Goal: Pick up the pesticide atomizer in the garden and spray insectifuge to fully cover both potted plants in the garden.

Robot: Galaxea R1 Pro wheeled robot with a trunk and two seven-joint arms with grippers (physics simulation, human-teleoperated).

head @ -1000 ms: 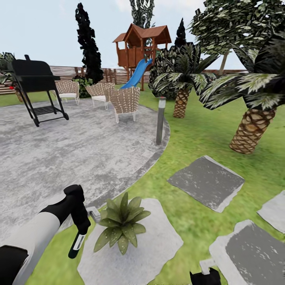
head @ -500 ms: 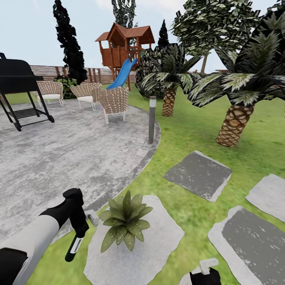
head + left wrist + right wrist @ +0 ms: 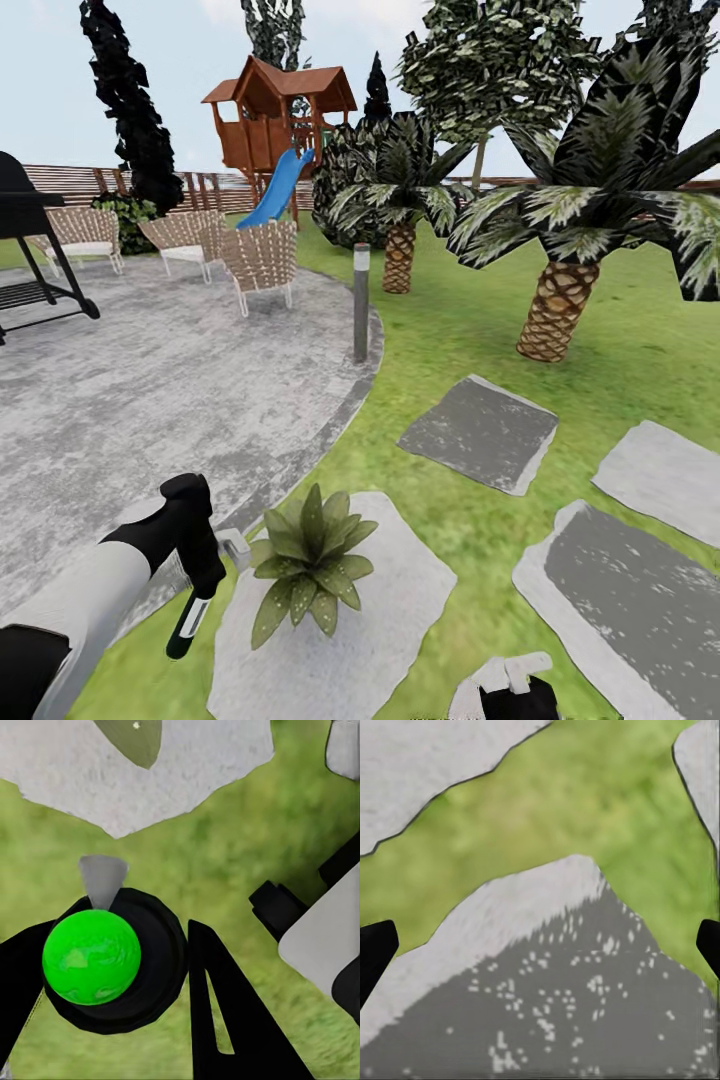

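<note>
One potted plant (image 3: 305, 568), a low rosette of speckled green leaves, stands on a pale stepping stone (image 3: 380, 640) at the patio's edge. My left gripper (image 3: 205, 572) hangs just left of it, shut on the pesticide atomizer (image 3: 190, 620), whose dark body points down and whose pale trigger head (image 3: 235, 546) faces the plant. In the left wrist view the atomizer (image 3: 94, 956) shows end-on, green and black, between the black fingers (image 3: 217, 1020). My right gripper (image 3: 515, 695) sits low at the view's bottom edge, open and empty, above a grey stone (image 3: 577, 997). The second potted plant is out of view.
The round grey patio (image 3: 130, 400) spreads to the left with a short bollard (image 3: 361, 300), wicker chairs (image 3: 258, 255) and a black grill (image 3: 30, 250). Palms (image 3: 560, 300) stand on the lawn to the right. Several flat stepping stones (image 3: 480, 432) cross the grass.
The whole view has swung to the right, so the background has slid left. My left gripper still holds the atomizer beside the plant, and the right one has not moved.
</note>
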